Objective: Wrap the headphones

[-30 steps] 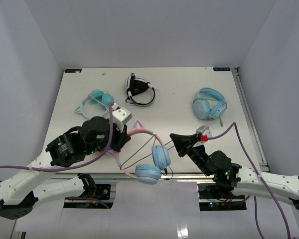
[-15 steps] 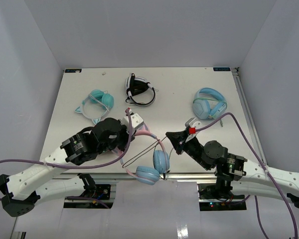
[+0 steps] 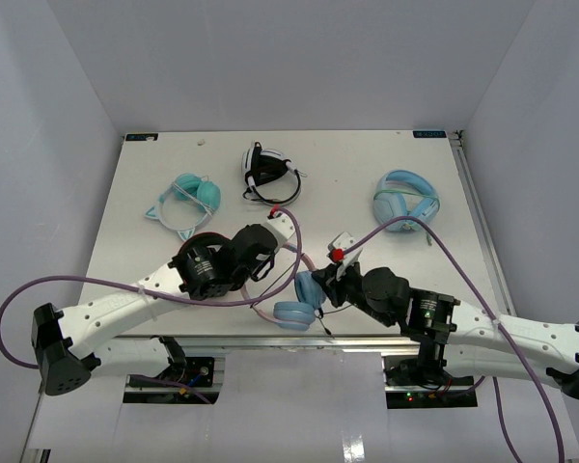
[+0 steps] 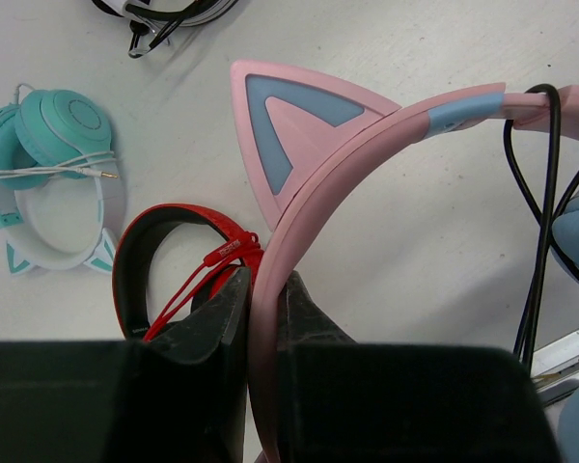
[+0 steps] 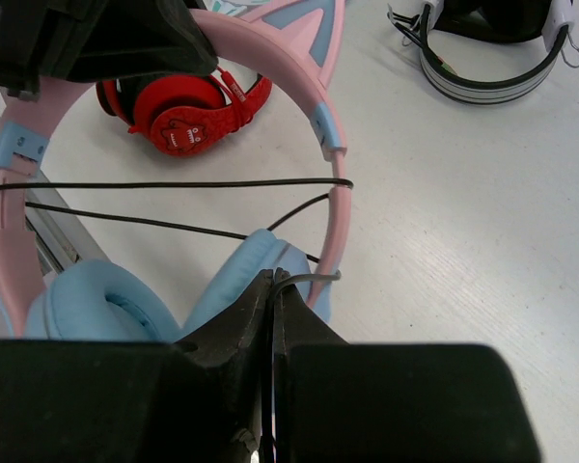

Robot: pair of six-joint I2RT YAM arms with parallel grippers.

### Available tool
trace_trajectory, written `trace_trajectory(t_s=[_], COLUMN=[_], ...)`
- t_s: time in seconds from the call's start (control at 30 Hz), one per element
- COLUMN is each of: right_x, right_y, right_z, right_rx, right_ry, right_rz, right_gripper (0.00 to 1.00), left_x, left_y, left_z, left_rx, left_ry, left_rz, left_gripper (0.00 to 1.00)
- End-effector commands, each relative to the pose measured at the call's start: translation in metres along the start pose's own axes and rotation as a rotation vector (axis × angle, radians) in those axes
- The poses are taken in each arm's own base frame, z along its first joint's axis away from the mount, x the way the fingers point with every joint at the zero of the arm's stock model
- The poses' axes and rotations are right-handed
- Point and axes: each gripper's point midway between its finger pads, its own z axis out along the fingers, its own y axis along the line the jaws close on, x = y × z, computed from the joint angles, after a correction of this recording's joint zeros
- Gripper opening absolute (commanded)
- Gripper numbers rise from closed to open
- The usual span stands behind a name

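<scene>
The headphones with the pink cat-eared headband, round light blue ear cups and thin black cable (image 3: 291, 313) are near the front edge of the white table (image 3: 367, 154), in the middle, between the two arms. The left gripper (image 4: 263, 289) is clenched on the pink headband (image 4: 309, 193), just below one cat ear; the band passes between its two black fingers. The right gripper (image 5: 273, 289) is closed on the black cable (image 5: 174, 183), which it pinches just above one blue ear cup (image 5: 234, 280). Two strands of the cable are stretched across the opening of the headband.

A red pair of headphones (image 4: 164, 241) lies on the table just beside the left gripper. Farther back lie a teal pair with a white cat-ear band (image 3: 188, 198), a black and white pair (image 3: 268, 174) and an all-light-blue pair (image 3: 405, 201), all well apart from the grippers.
</scene>
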Motion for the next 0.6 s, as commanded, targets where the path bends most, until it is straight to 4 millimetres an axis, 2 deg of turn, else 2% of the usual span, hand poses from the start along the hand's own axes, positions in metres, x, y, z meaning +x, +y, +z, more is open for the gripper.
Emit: trace_trajectory(t_s=[0.0, 0.1, 0.17, 0.37, 0.57], right_x=[-0.074, -0.078, -0.081, -0.097, -0.110], right_y=[0.025, 0.019, 0.004, -0.009, -0.021], right_z=[0.002, 0.011, 0.015, 0.013, 0.016], right_rx=[-0.093, -0.043, 0.048, 0.120, 0.183], right_ry=[-0.186, -0.215, -0.220, -0.283, -0.302], right_rz=[0.071, 0.053, 0.052, 0.028, -0.015], right_gripper=[0.08, 0.08, 0.08, 0.08, 0.08], left_x=[-0.010, -0.007, -0.006, -0.010, -0.013], left_y=[0.017, 0.007, 0.006, 0.003, -0.014], left_z=[0.002, 0.005, 0.004, -0.001, -0.004], left_rx=[-0.106, -0.062, -0.057, -0.023, 0.079], left_ry=[-0.003, 0.005, 0.003, -0.027, -0.035], left_rz=[-0.019, -0.008, -0.010, -0.022, -0.021], left_gripper=[0.00, 0.00, 0.00, 0.00, 0.00])
